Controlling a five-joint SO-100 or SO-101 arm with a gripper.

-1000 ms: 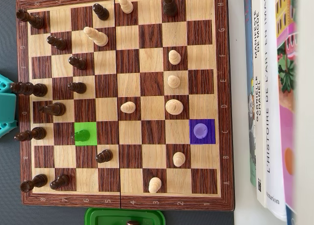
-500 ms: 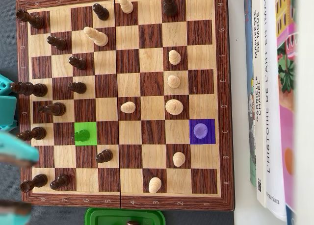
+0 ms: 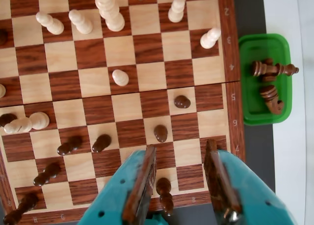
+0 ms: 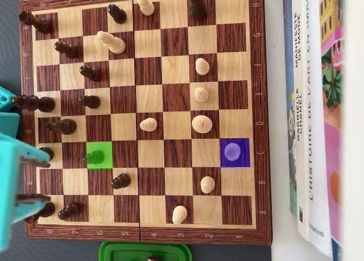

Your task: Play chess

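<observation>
The teal pincer hangs low over the near edge of the chessboard, its two fingers spread wide and nothing held between them. In the wrist view a dark pawn stands just inside the left finger, on the board's edge row, and that is the first worry: if the pincer drops or closes here it could clip that pawn and topple it, since these tall, narrow pieces look easy to knock over. Further out, another dark pawn stands one row beyond the fingertips, with a third a row further still and slightly to the right. In the overhead view the piece marked in green sits two files in from the board's left edge, level with the pincer's upper finger, and a violet-marked square lies on that same row towards the board's right edge. Reaching the green piece means passing crowded dark men, so a sideways brush seems the likeliest mishap. Off the board, a green tray holds captured dark pieces.
</observation>
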